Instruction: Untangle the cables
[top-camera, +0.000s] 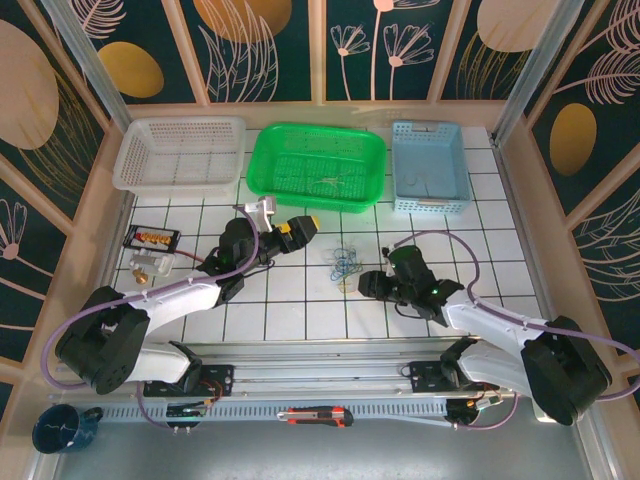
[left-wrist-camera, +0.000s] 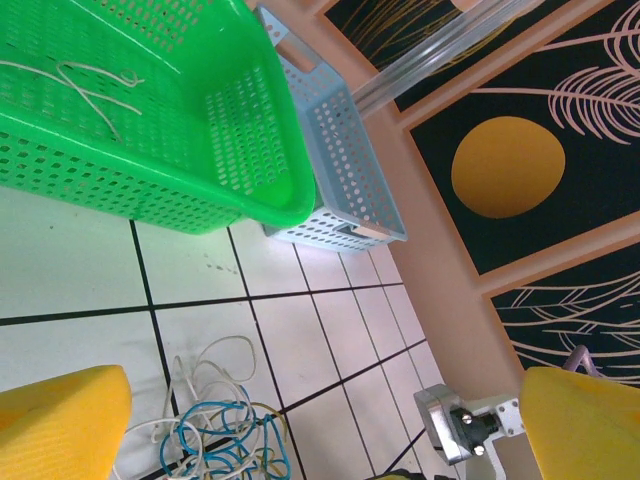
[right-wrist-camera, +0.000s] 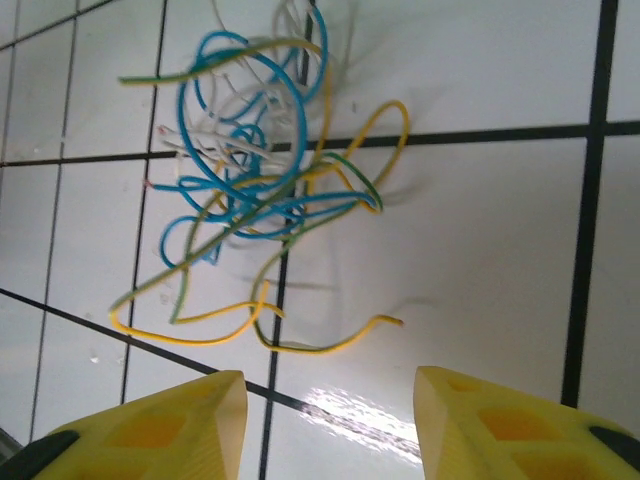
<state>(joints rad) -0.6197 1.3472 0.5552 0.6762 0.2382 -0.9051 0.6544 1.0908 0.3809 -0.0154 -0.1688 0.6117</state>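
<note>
Right end effector (right-wrist-camera: 328, 400) sits low over the white tiled counter (right-wrist-camera: 480, 200), its yellow fingers (right-wrist-camera: 180, 420) apart with nothing between them. The cables (right-wrist-camera: 250, 190) lie just ahead of the tips, blue, yellow and pale wires looped through one another in a loose heap across a tile joint. Left end effector (left-wrist-camera: 320, 420) faces the heap from the other side, spread wide and empty. Beyond stands a green basket (left-wrist-camera: 240, 130), with a blue basket (left-wrist-camera: 340, 150) beside it.
</note>
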